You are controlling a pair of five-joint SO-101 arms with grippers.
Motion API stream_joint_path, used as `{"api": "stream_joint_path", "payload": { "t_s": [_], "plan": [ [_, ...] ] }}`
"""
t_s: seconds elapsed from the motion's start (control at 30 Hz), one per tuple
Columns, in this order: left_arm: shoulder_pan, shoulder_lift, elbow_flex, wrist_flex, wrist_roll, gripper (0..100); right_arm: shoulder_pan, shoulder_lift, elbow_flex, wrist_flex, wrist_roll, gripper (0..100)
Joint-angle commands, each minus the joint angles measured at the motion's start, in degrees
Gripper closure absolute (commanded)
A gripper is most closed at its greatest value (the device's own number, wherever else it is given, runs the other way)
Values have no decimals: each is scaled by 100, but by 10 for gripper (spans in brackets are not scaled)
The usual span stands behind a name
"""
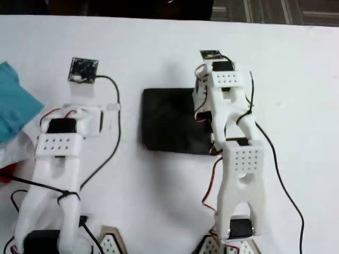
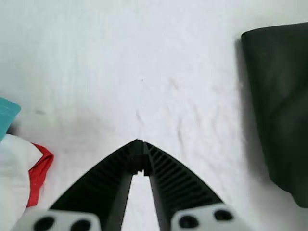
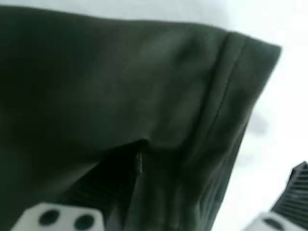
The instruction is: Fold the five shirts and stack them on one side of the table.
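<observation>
A folded black shirt (image 1: 167, 120) lies flat mid-table. My right arm (image 1: 222, 84) hangs over its right edge. In the right wrist view my right gripper (image 3: 221, 161) is open, and one finger is over the black shirt (image 3: 120, 91) while the other finger (image 3: 294, 185) stands off the cloth over the white table. My left gripper (image 2: 140, 146) is shut with nothing in it, low over bare table between the black shirt (image 2: 281, 96) and a heap at the table's left edge: a teal shirt (image 1: 15, 106), a white one (image 1: 15, 149) and a red one (image 1: 4, 177).
The white table (image 1: 159, 42) has free room along the far side and at the right. Black cables (image 1: 114, 137) trail from both arms toward the near edge, where the arm bases (image 1: 108, 243) stand.
</observation>
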Motion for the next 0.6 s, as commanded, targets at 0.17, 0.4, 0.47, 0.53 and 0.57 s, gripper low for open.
{"api": "stream_joint_path", "payload": {
  "t_s": [0.17,0.4,0.47,0.53,0.57],
  "plan": [
    [-123,-229,-75,-97,0,973,-215,884,-1363,1174,-18,806],
    [-167,-229,-75,-53,0,973,-127,1402,-1793,1262,-18,951],
    [-290,-229,-75,-53,9,973,-31,1446,-1820,1262,-18,974],
    [-431,-229,-75,-53,9,973,154,1420,-1829,1235,105,980],
    [-501,-229,-75,-53,9,973,277,1402,-1899,1226,299,980]
  ]
}}
